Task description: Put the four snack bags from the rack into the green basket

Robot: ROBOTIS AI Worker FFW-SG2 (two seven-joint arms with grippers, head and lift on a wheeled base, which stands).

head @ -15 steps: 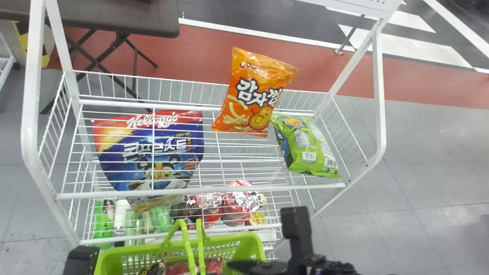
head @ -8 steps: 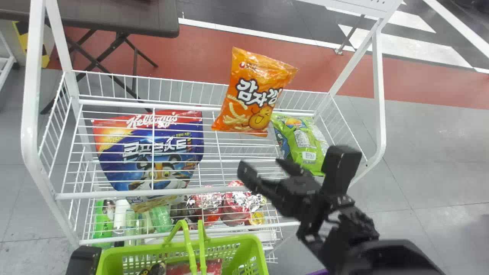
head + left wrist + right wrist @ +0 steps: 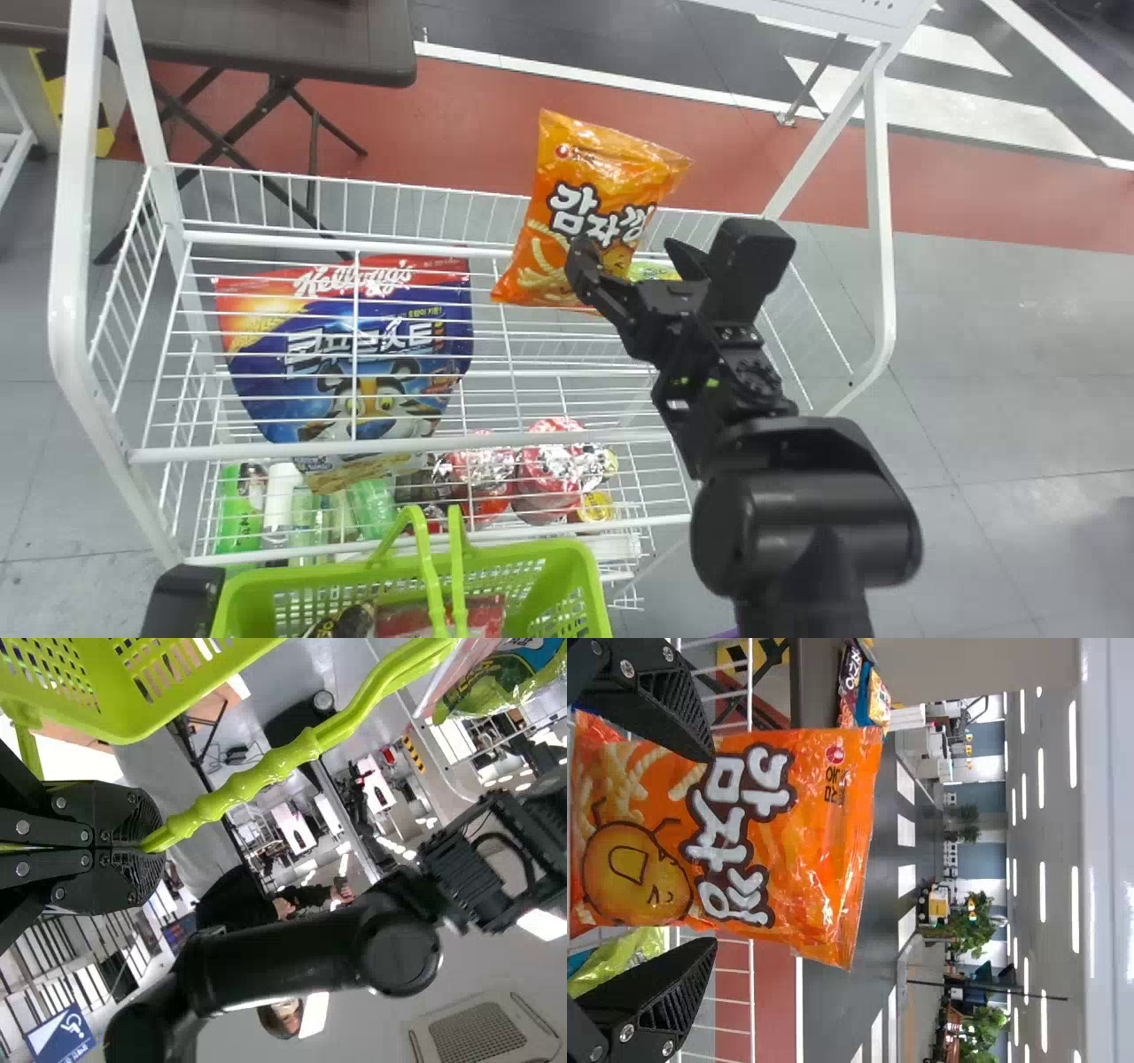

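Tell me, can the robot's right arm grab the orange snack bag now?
Probably yes: the right gripper is open right at the orange snack bag, and nothing seems to block its way.

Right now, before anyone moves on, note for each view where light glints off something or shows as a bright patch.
Head view: highlights on the upper part of the orange snack bag, glints on the shiny red packs; left wrist view: pale sheen along the green handle; right wrist view: ceiling lights as bright white strips, small glints on the bag's creases.
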